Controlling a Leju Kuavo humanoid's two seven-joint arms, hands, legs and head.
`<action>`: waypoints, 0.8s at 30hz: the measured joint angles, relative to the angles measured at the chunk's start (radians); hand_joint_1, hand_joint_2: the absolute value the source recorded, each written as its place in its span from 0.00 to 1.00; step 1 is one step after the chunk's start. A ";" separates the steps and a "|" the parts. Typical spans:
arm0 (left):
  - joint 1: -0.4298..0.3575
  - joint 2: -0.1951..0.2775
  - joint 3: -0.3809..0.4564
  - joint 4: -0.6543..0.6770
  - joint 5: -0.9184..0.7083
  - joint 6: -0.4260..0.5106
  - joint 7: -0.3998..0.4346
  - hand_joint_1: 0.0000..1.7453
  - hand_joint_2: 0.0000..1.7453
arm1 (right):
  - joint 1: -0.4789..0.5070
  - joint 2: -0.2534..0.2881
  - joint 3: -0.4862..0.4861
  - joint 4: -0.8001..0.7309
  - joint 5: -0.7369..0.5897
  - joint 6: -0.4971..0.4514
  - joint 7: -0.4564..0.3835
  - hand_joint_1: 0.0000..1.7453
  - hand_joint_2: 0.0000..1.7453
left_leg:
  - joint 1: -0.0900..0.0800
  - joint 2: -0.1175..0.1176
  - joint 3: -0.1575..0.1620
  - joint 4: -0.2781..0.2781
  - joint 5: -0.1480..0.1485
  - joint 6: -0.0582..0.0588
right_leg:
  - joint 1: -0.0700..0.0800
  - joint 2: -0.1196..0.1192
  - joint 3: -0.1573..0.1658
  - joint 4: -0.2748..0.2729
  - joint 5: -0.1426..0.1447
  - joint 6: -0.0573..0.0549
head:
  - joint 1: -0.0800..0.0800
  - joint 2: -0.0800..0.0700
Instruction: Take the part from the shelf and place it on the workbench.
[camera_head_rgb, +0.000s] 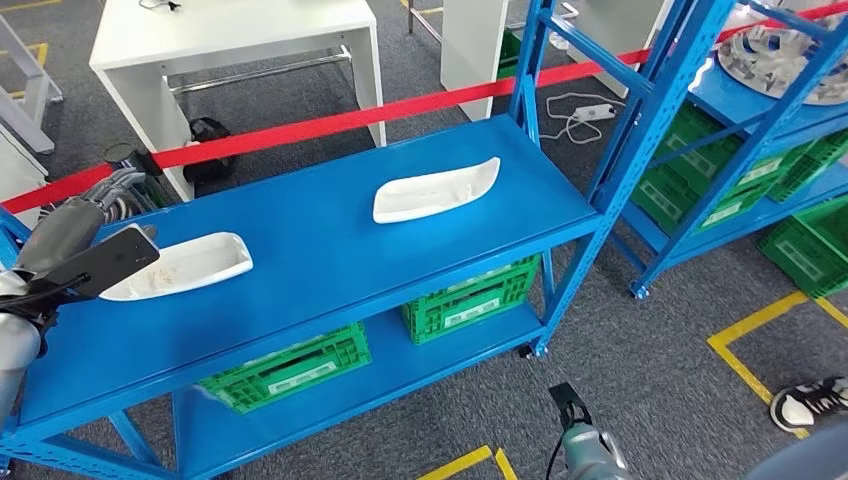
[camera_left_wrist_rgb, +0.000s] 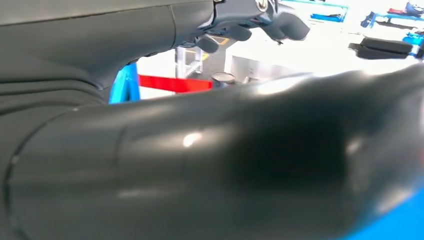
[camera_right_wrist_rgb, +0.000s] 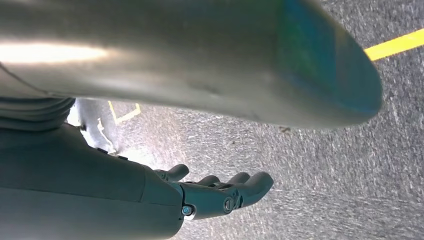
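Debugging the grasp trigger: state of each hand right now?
Left hand: over the near white part, grip cannot be told.
Right hand: open, empty.

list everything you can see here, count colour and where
white parts: 2, white, on the top of the blue shelf, one mid-shelf, one by the left hand
shelf: 1 near, blue, across the middle; a second blue one to the right
crates: several, green, on the lower levels of both shelves
barrier tape: 1, red, behind the shelf
tables: several, white, far side of the tape
power strip: 1, white, on the floor
shoe: 1, black and white, a person's, lower right
left hand: over the shelf's left end, beside a white part
right hand: hanging above the grey floor, fingers apart, holding nothing
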 joint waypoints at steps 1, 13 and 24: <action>-0.003 0.001 -0.003 0.000 0.003 0.001 0.000 0.00 0.00 | 0.000 0.001 -0.001 0.000 0.002 0.000 0.000 0.00 0.00 | 0.002 -0.001 0.013 -0.006 -0.002 0.006 | 0.001 -0.001 -0.010 0.023 -0.009 0.002 | 0.001 0.000; 0.005 0.000 -0.044 0.010 0.031 0.001 0.005 0.00 0.00 | 0.007 -0.004 -0.003 0.000 0.009 -0.001 -0.002 0.00 0.00 | -0.004 -0.010 0.097 0.010 -0.099 -0.010 | 0.013 -0.002 -0.114 -0.011 0.080 -0.013 | -0.001 0.000; 0.013 0.002 -0.065 0.016 0.045 -0.001 -0.002 0.00 0.00 | 0.006 -0.004 -0.010 0.000 0.018 0.003 -0.012 0.00 0.00 | 0.008 -0.002 -0.123 0.202 -0.099 -0.040 | 0.003 0.006 0.009 -0.016 -0.005 -0.039 | -0.005 0.000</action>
